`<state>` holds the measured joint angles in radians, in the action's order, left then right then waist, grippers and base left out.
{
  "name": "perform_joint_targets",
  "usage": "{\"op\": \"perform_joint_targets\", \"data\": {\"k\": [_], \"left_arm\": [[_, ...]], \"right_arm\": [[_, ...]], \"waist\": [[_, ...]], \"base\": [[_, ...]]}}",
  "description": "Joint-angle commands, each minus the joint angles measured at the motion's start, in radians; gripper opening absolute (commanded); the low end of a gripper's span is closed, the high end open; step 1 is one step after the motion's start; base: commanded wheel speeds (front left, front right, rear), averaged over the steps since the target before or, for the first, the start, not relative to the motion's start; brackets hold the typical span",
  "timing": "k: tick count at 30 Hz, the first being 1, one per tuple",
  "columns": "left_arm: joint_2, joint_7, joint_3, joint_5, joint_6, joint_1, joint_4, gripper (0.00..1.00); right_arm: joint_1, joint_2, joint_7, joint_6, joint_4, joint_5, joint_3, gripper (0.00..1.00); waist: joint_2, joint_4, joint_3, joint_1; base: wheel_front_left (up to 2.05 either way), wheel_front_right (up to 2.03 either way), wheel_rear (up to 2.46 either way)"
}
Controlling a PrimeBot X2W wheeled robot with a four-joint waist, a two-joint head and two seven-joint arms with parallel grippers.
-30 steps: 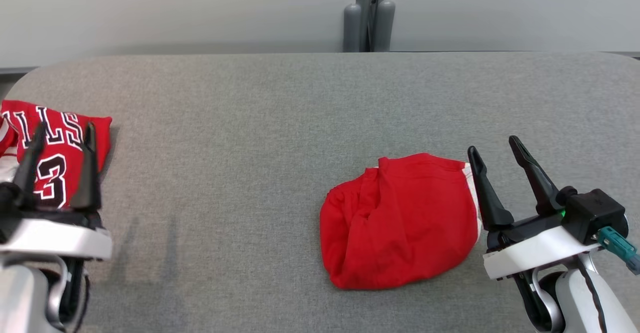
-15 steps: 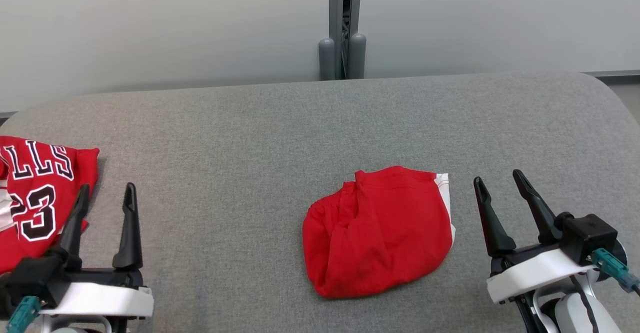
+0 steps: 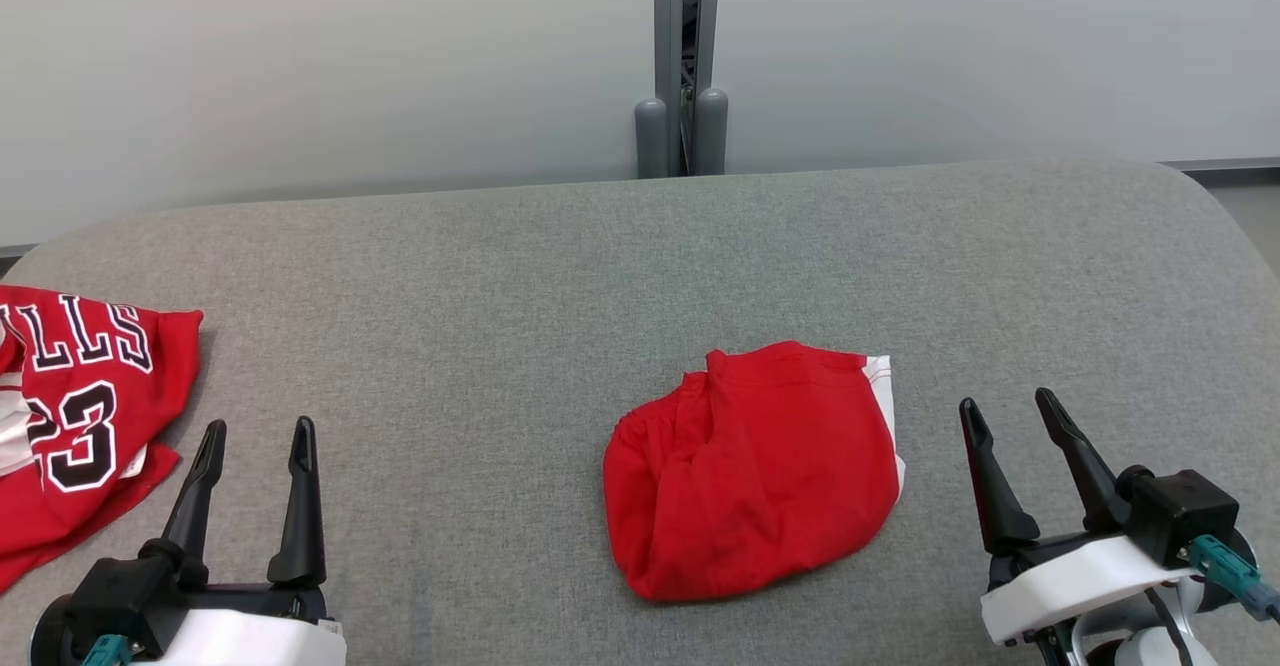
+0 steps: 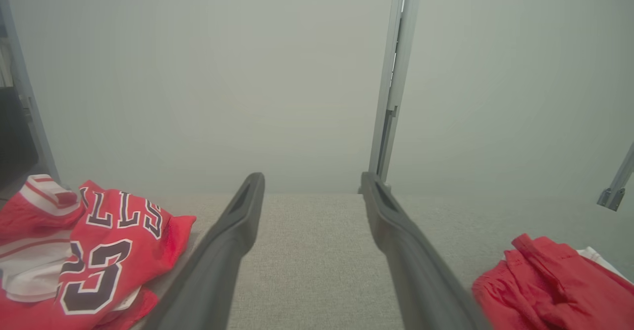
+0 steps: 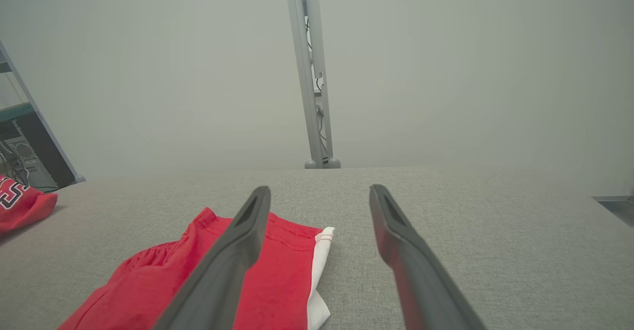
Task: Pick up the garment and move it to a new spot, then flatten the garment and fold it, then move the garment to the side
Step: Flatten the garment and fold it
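A grey padded surface (image 3: 480, 276) lay before the robot; a bunched red garment (image 3: 750, 471) with a white side strip sat a little right of the middle, well apart from a red numbered jersey (image 3: 80, 416) at the far left edge. The left gripper (image 3: 258, 426) hovered at the lower left with its fingers spread and nothing between them; the right gripper (image 3: 1006, 402) hung at the lower right, just beside the garment's white-edged side, likewise spread and empty.

The step in hand looked to be the first pick-up, not yet begun. To do it well, I judged, the right gripper should come in low and take an outer edge, such as the white-trimmed hem, rather than the thick middle of the heap; a pinch on one layer near a corner would let the cloth hang open when lifted; the left gripper could take a second corner, and the new spot should stay clear of the jersey.

Counted: two pieces of clothing; two grippers, each with two dark fingers; one surface; one upright grey post (image 3: 682, 66) behind it.
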<state>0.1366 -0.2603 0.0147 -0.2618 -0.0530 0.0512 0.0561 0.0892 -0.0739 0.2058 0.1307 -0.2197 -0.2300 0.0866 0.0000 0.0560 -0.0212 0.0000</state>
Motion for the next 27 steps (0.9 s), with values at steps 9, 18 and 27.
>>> {"op": "perform_joint_targets", "data": {"k": [9, 18, 27], "left_arm": [[0.004, -0.005, -0.036, 0.024, -0.044, -0.052, 0.032, 1.00], [0.062, 0.024, -0.198, -0.003, -0.077, -0.195, 0.144, 1.00], [0.170, 0.050, -0.492, -0.163, -0.077, -0.382, 0.307, 1.00]], "right_arm": [[0.012, 0.008, 0.001, 0.000, 0.013, 0.011, 0.002, 1.00], [0.043, 0.013, 0.010, 0.000, -0.001, 0.001, 0.023, 1.00], [0.077, 0.017, 0.026, 0.000, -0.023, -0.009, 0.036, 1.00]], "waist": [[0.0000, 0.013, -0.023, 0.0000], [0.0000, 0.054, -0.058, 0.0000], [0.0000, 0.124, -0.122, 0.0000]], "base": [[0.00, 0.00, 0.00], [0.00, 0.00, 0.00], [0.00, 0.00, 0.00]]}}
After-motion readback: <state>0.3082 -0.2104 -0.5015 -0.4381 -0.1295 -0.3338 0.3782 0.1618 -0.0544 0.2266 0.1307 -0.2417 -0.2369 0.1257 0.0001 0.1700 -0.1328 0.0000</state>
